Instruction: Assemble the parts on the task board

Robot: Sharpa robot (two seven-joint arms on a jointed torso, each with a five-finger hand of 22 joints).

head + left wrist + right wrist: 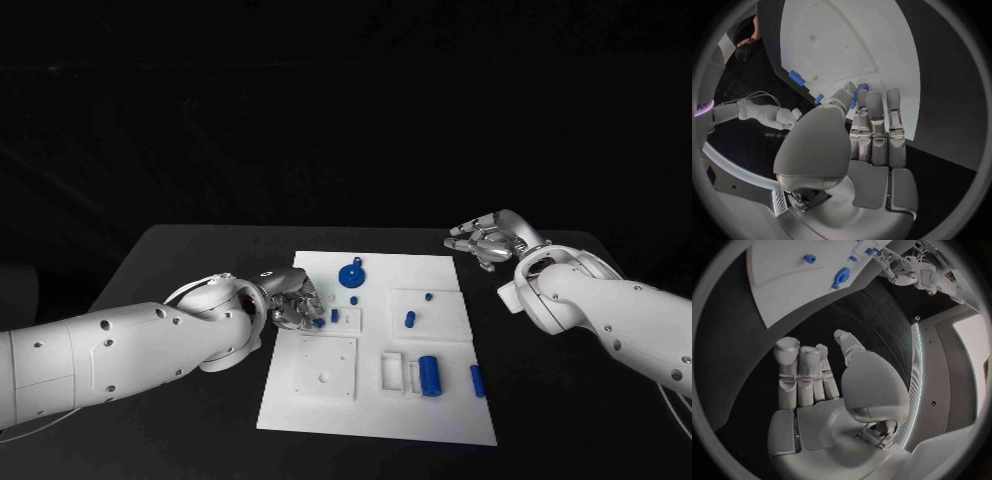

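Left arm comes in low across the black table from the robot's left side. The left hand sits at the left edge of the white task board, fingers curled down over the board surface. In the left wrist view the fingers lie side by side with the thumb brought in, and a small blue part shows right at the fingertips. It appears pinched between thumb and fingers, though the contact itself is partly hidden.

Right arm enters from the robot's right side. The right hand hovers off the far-right corner of the board, above bare table, fingers curled in. The right wrist view shows the fingers close together, nothing in them, with dark table beneath.

Parts on the board: a round blue disc near the far edge; a short blue peg in the right-hand block; a blue cylinder lying beside a white holder in the near half; a thin blue pin close to the right edge. A white square plate lies near-left.

Open table surrounds the board on all sides, widest to the left and right.
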